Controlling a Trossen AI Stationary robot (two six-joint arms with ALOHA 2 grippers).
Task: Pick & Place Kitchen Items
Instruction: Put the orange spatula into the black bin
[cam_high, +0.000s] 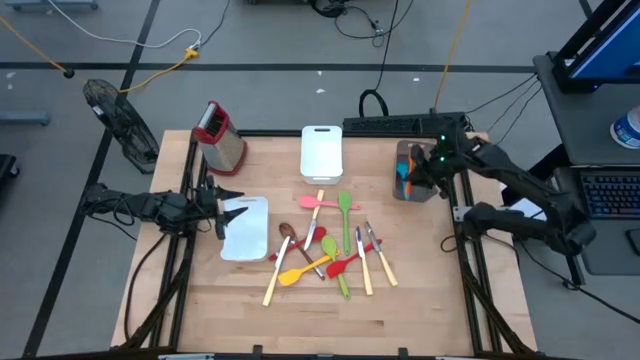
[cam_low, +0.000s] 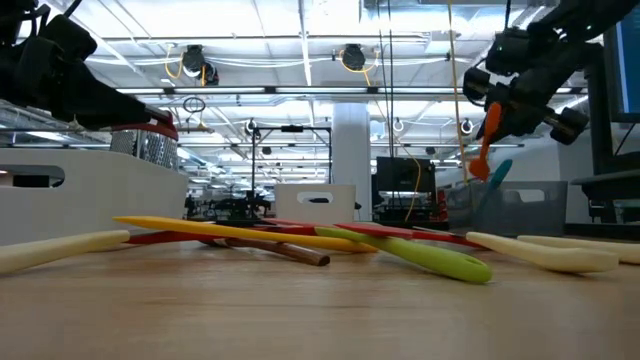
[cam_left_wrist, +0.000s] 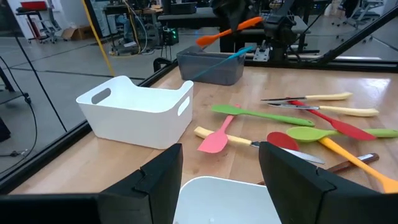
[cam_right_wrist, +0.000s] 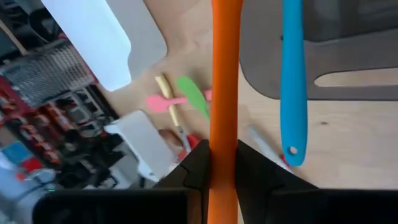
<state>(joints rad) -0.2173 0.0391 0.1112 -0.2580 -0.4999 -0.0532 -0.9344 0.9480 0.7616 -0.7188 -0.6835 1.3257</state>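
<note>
You see an orange spatula raised over the grey bin; other coloured utensils lie scattered mid-table.

Bare wooden tabletop lies open along the near edge. Scattered coloured spoons and spatulas clutter the centre, flanked by a white rectangular tray.

A robotics lab or workshop, not a kitchen. The wooden table stands on a taped concrete floor, with cables, a keyboard, and ceiling strip lights beyond.
</note>
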